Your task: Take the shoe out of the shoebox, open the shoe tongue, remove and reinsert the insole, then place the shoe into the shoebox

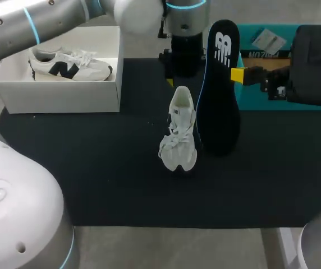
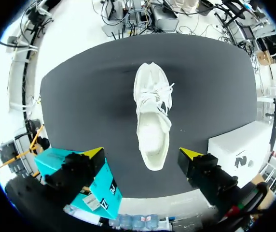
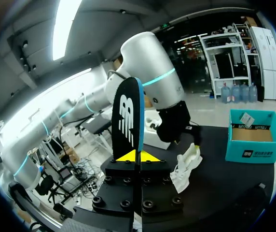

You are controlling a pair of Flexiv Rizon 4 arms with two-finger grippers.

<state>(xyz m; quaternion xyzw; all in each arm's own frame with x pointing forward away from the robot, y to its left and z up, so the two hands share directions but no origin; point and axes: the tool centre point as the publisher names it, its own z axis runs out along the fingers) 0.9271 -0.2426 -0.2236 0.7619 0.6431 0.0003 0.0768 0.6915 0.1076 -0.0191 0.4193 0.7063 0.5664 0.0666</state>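
Observation:
A white lace-up shoe (image 1: 180,131) lies on the black mat (image 1: 93,168), toe toward the front edge. My left gripper (image 2: 142,154) hangs open above its heel end, both yellow fingertips (image 2: 93,153) clear of the shoe (image 2: 152,116). A dark insole (image 1: 219,84) with a white logo stands upright just right of the shoe, lifted off the mat. My right gripper (image 1: 237,74) is shut on its edge. In the right wrist view the insole (image 3: 127,118) rises from the closed right gripper (image 3: 138,156), with the shoe (image 3: 186,164) beyond. The white shoebox (image 1: 59,92) stands at the back left.
A second shoe (image 1: 70,66) with a dark logo lies in the white shoebox. A teal open box (image 1: 273,56) stands at the back right, behind my right gripper. My left arm (image 1: 186,33) comes in over the mat's back edge.

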